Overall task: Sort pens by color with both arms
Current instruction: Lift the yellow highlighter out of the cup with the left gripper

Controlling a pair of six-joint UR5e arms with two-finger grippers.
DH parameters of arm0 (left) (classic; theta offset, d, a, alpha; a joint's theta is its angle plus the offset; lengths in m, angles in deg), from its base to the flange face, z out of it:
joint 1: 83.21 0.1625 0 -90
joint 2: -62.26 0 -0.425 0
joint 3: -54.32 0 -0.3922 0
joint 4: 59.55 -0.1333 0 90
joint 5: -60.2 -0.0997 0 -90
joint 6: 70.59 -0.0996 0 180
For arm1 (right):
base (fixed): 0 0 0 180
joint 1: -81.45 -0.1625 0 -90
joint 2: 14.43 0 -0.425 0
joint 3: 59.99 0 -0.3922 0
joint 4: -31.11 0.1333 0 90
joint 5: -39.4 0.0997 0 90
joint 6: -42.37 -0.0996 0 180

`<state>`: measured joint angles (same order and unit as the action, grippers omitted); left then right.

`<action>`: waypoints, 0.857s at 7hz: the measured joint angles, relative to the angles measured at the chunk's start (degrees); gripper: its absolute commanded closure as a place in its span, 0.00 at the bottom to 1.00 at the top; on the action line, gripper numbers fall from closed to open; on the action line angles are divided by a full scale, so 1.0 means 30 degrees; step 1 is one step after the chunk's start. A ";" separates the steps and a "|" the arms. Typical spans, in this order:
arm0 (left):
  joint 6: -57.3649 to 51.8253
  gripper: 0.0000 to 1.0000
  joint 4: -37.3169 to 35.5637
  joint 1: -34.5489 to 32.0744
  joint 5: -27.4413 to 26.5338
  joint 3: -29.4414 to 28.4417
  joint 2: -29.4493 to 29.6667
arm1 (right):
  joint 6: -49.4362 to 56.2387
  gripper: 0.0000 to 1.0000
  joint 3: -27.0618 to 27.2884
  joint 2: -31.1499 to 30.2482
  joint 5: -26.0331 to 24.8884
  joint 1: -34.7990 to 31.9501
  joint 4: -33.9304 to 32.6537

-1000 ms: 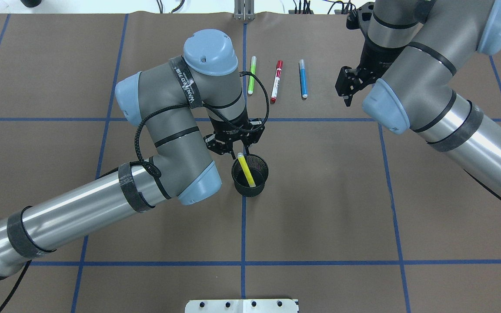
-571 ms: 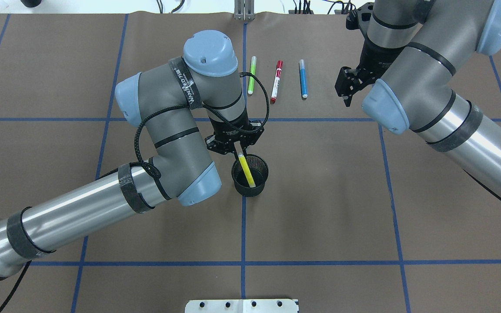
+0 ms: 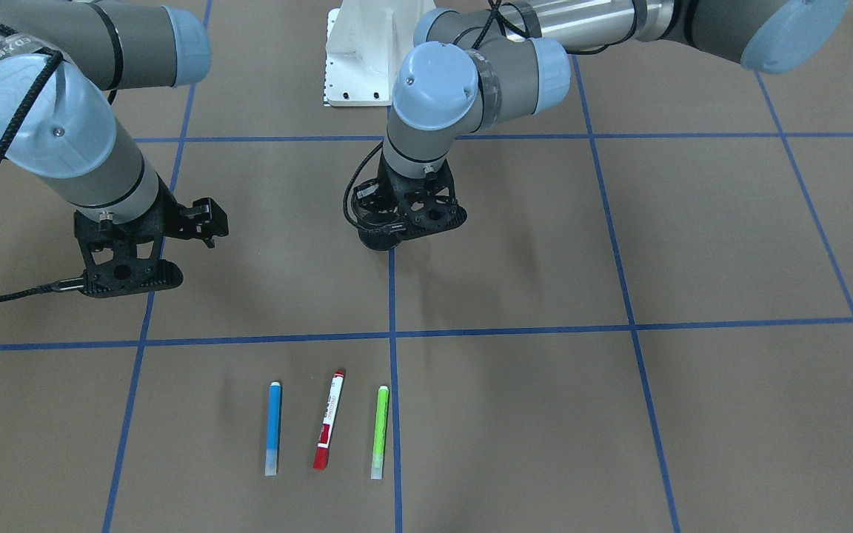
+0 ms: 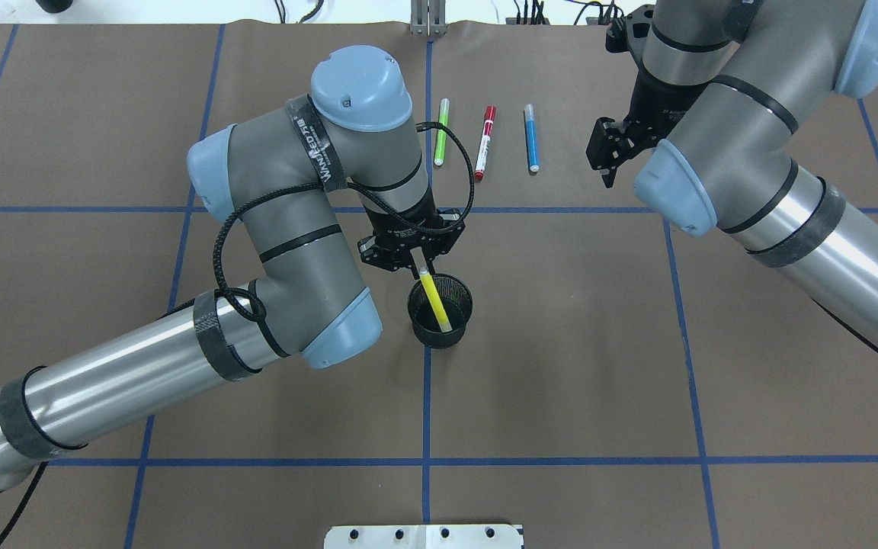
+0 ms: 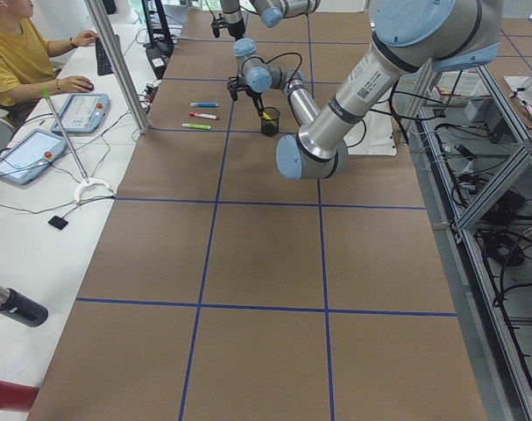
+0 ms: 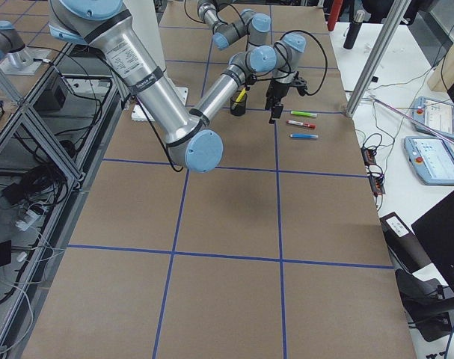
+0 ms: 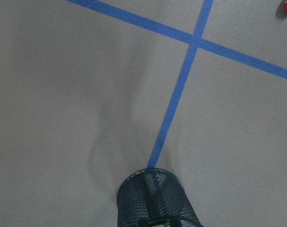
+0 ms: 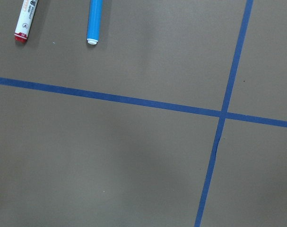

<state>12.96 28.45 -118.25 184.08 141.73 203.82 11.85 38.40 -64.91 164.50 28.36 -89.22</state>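
Table [image 4: 561, 343]: flat brown paper, blue tape grid.
Mesh cup [image 4: 439, 333]: black, round; yellow pen [image 4: 434, 303] leans inside.
Left gripper [image 4: 415, 262]: just above cup; grips yellow pen.
Right gripper [image 4: 608, 171]: near blue pen [image 4: 531, 141]; fingers open.

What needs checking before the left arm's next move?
1. ok: yellow pen leans inside cup.
2. not ok: left gripper off that pen; it grips the pen's top.
3. ok: green pen, red pen and blue pen lie apart in a row.
4. ok: right gripper is beside blue pen, not touching.
5. ok: right gripper open.
6. not ok: second cup for other colours; only one shows.
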 measured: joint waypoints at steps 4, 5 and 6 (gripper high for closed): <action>-0.0096 1.00 -0.0427 -0.1623 -0.0147 0.3243 -0.0506 | -0.0048 0.00 0.0062 0.0012 -0.0068 0.0001 0.0000; -0.0104 1.00 -0.0360 -0.2199 -0.0345 0.3648 -0.0522 | -0.0049 0.00 0.0068 0.0013 -0.0086 0.0001 0.0006; -0.0106 1.00 -0.0076 -0.2616 -0.1039 0.3989 -0.0545 | -0.0049 0.00 0.0070 0.0012 -0.0095 0.0001 0.0019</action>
<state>12.64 28.23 -126.10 180.97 153.70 202.19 11.70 38.61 -64.87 164.22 28.37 -89.16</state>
